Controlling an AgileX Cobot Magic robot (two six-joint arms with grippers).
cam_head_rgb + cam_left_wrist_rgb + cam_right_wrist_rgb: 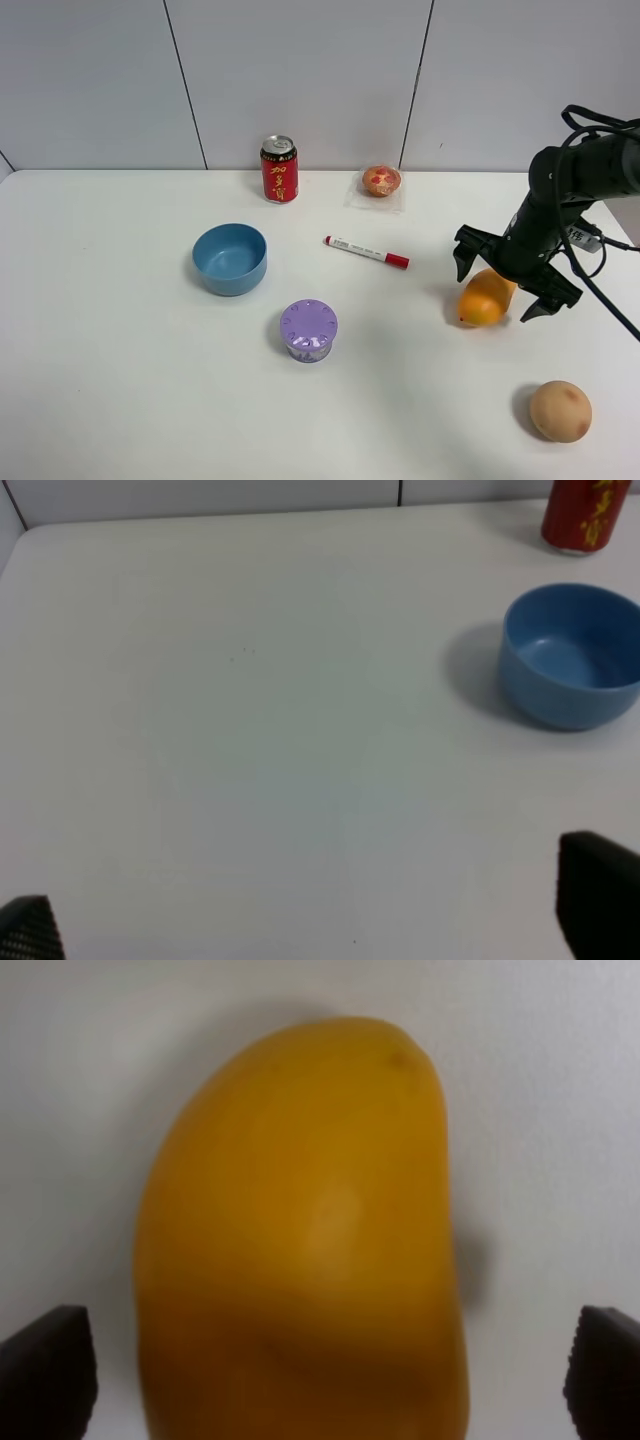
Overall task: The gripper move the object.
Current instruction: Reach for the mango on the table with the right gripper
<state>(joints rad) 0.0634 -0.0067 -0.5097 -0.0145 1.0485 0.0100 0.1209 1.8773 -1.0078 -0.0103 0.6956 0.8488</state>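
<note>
Right claw (pixel 493 296): fingers spread wide, one on each side of the mango (pixel 485 298), nothing clamped. The right wrist view confirms this. The two black fingertips (pixel 45 1370) sit at opposite edges of the picture, the mango (pixel 300 1230) fills the space between them, and a strip of white tabletop (pixel 540 1080) shows on each side of the fruit. Fingers and fruit are therefore apart, with no contact.

Mango position: lying on its side on the tabletop (pixel 120 400), right of centre. It is right of the red-capped marker (pixel 366 252) and farther back than the round tan fruit (pixel 560 410). The pointed end faces near-left.

Judgement on the pose: the arm comes in from the far right and angles down, so the fingers straddle the fruit's narrower width, not its length. That is the sensible axis for an oblong, smooth-skinned object, since the span is shorter and it is less likely to squirt out lengthwise. The wide opening leaves clearance on both flanks before closing. Step in hand looks like pre-grasp alignment; the lift is not yet done.

Left claw (pixel 312 920): fingers well apart and holding nothing. It looks over bare tabletop, with the blue bowl (pixel 572 658) and red can (pixel 587 513) beyond. It is not in the high view, and I judge it parked clear of the work.

Also present: purple lidded cup (pixel 308 330) and wrapped pastry (pixel 381 181), both well apart from the mango.
</note>
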